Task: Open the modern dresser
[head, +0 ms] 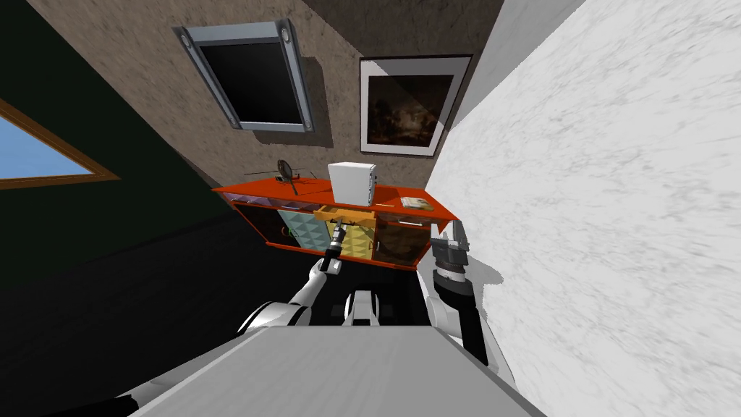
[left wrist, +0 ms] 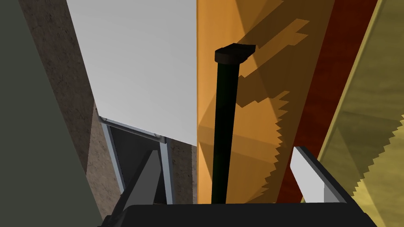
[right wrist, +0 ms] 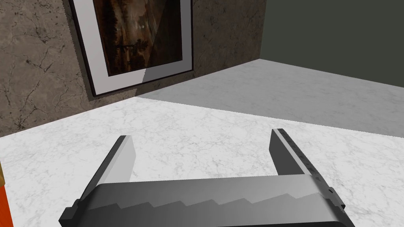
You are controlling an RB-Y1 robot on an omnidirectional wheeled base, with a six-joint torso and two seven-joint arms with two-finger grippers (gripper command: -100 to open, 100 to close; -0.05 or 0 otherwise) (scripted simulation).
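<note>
The thin black bar handle (left wrist: pixel 225 118) on the orange drawer front (left wrist: pixel 221 23) runs straight between our left gripper's (left wrist: pixel 225 149) wide-open fingers, touching neither.

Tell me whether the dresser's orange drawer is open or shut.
Partly open: in the head view the orange drawer juts out from the red dresser.

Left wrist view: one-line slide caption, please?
Left gripper open, fingers straddling the dark handle of the dresser's orange drawer.
</note>
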